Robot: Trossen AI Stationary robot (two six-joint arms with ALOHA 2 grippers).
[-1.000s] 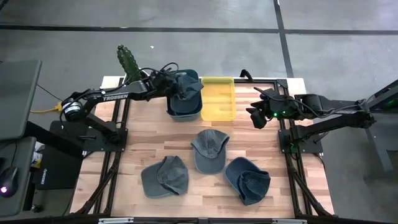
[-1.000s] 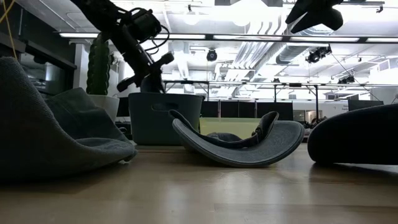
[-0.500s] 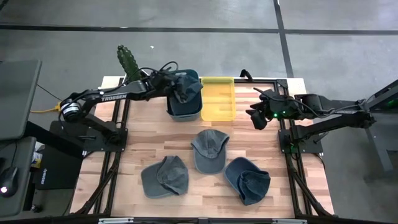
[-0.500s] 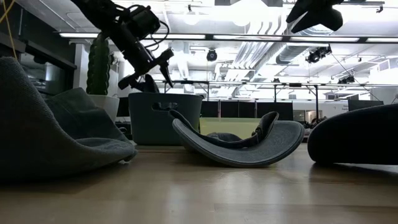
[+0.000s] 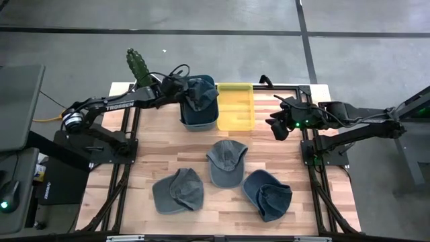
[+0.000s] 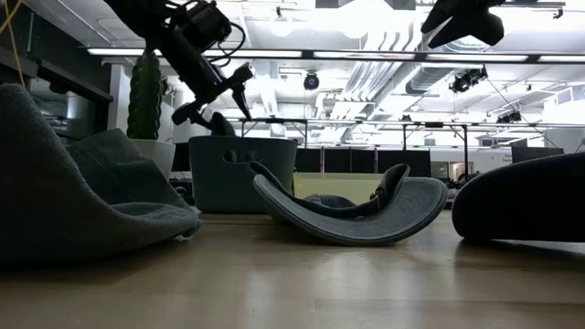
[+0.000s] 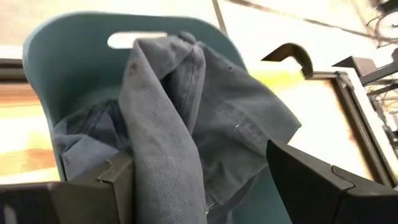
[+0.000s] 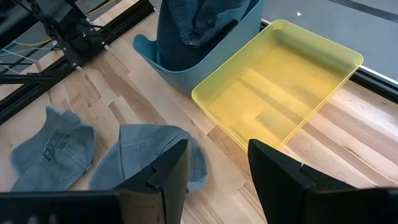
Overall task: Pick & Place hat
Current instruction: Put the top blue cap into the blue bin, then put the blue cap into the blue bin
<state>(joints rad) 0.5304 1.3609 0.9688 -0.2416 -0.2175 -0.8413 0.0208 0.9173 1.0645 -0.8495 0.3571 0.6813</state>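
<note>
Just below the left tool, its fingers spread and released, a denim cap lies crumpled in the teal bin, evidently dropped there; right tool waits part-open, empty, well apart.

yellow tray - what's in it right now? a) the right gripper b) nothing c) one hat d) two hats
b: the yellow tray shows only its bare floor from above and in the right wrist view, while one hat sits in the blue bin beside it.
</note>
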